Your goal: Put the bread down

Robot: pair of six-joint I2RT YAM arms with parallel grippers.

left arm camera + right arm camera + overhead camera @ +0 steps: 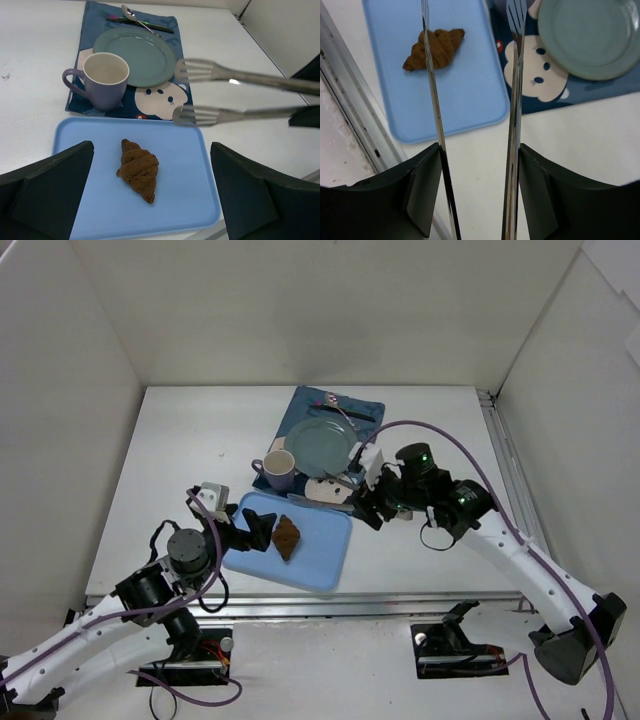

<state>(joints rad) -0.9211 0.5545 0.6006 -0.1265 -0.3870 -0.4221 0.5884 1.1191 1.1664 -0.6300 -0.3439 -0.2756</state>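
Note:
The bread (287,537) (138,169) (434,48), a dark brown ridged piece, lies flat on the blue tray (322,562) (192,200) (470,100). My left gripper (256,532) (151,150) stands open at the tray's near left side, the bread just beyond its fingers and untouched. My right gripper (370,502) (479,150) is shut on a pair of metal tongs (338,492) (240,77) (514,75). The tongs' two arms are spread apart. Their tips hover over the tray's far right corner and the bear face printed on the placemat (160,100) (540,80), holding nothing.
A teal plate (320,443) (140,55) (590,35) and a lilac mug (279,470) (102,80) sit on a dark blue placemat (365,410) behind the tray. Cutlery (135,17) lies at the mat's far edge. White walls enclose the table.

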